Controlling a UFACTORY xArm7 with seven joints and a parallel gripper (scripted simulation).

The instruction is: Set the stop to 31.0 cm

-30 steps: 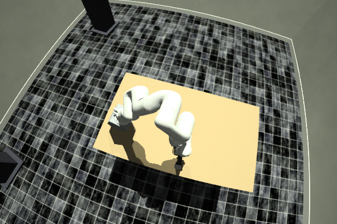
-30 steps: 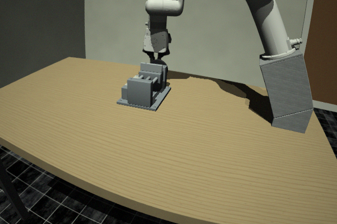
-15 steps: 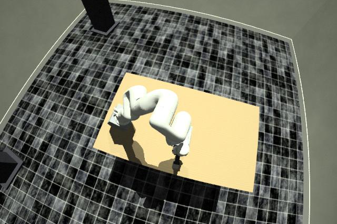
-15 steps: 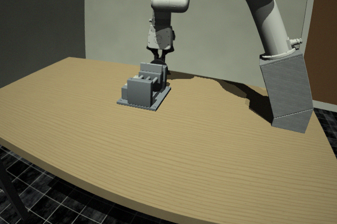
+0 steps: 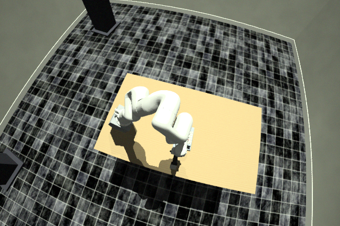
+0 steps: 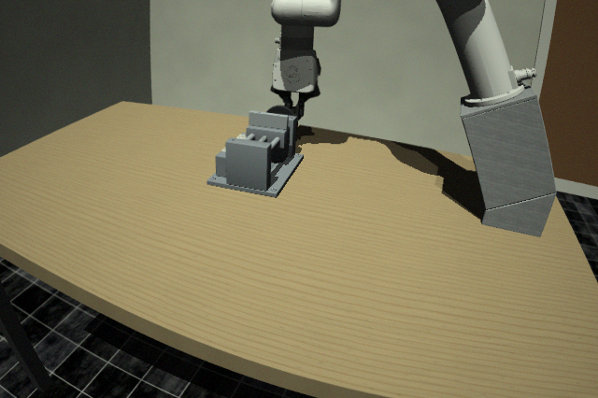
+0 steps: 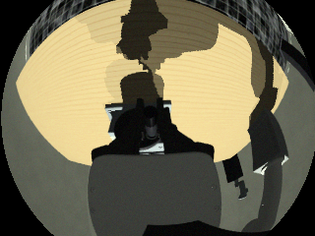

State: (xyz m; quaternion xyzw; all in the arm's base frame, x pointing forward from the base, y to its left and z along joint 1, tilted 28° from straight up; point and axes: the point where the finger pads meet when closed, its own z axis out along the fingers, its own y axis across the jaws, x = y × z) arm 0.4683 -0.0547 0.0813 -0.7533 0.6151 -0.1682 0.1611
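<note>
The grey stop fixture (image 5: 191,138) (image 6: 249,163) stands on the table, with rods running back from its front block. A grey block (image 6: 266,135) on the rods, apparently the stop, is near the back end. The dark handwheel (image 6: 277,107) (image 7: 125,124) is at the fixture's far end, partly hidden. My gripper (image 6: 294,112) (image 7: 150,106) points down beside the wheel and is shut on the handwheel's handle (image 7: 151,118), which shows between the fingers in the wrist view. The arm hides much of the fixture in the top view. The scale reading cannot be made out.
The wooden table (image 5: 224,136) (image 6: 337,262) carries the fixture and the arm's grey base (image 5: 116,124) (image 6: 511,157). The table's edge lies close beyond the handwheel. A dark pillar (image 5: 95,4) stands on the floor away from the table.
</note>
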